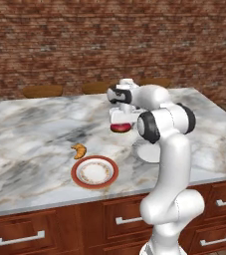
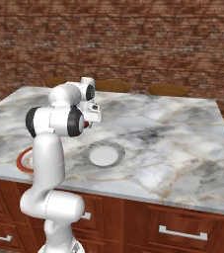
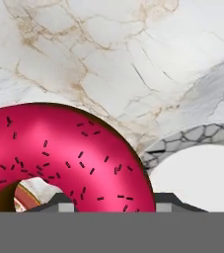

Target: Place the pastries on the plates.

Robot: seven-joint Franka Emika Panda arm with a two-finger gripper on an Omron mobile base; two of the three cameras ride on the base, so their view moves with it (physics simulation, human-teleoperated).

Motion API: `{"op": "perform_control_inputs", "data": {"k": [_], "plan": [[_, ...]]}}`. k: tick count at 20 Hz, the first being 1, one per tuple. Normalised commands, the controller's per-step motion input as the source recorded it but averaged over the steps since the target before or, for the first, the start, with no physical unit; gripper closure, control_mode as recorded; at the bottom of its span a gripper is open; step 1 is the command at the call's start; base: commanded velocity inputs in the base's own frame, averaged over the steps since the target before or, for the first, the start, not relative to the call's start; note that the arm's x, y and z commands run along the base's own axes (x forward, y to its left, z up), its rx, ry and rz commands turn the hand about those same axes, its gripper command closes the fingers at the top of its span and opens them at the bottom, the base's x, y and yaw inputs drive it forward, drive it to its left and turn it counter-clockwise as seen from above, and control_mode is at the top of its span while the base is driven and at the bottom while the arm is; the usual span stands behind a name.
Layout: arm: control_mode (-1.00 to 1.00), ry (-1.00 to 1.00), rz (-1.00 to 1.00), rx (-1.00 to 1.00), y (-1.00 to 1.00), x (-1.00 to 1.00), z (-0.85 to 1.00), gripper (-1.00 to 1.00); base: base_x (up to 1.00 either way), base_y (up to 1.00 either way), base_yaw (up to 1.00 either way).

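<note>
Gripper [image 1: 120, 124] fingers clamp tight on the donut [image 3: 59, 153], lifted to clear the white plate's grey rim [image 3: 192, 136] at three o'clock.

Light is even and bright, seemingly from above. The marble surface [image 1: 35, 129] carries soft grey veining. The donut [image 3: 59, 153] shows a soft sheen on its icing in the hand view. The rendering is slightly soft, with no edge distortion.
</note>
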Motion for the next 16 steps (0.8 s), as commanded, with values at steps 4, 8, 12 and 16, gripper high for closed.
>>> {"op": "perform_control_inputs", "data": {"k": [4, 8, 12, 16], "plan": [[-1.0, -0.01, -0.15, -0.04, -1.0, -0.78, 0.36, 1.0, 0.0, 0.0, 0.0], [-1.0, 0.0, -0.13, 0.1, -1.0, -1.0, -0.11, 1.0, 0.0, 0.0, 0.0], [-1.0, -0.21, -0.04, 0.0, -0.11, -1.0, -0.91, 1.0, 0.0, 0.0, 0.0], [-1.0, -0.31, 0.0, -0.06, -0.04, -0.97, -0.61, 1.0, 0.0, 0.0, 0.0]]}}
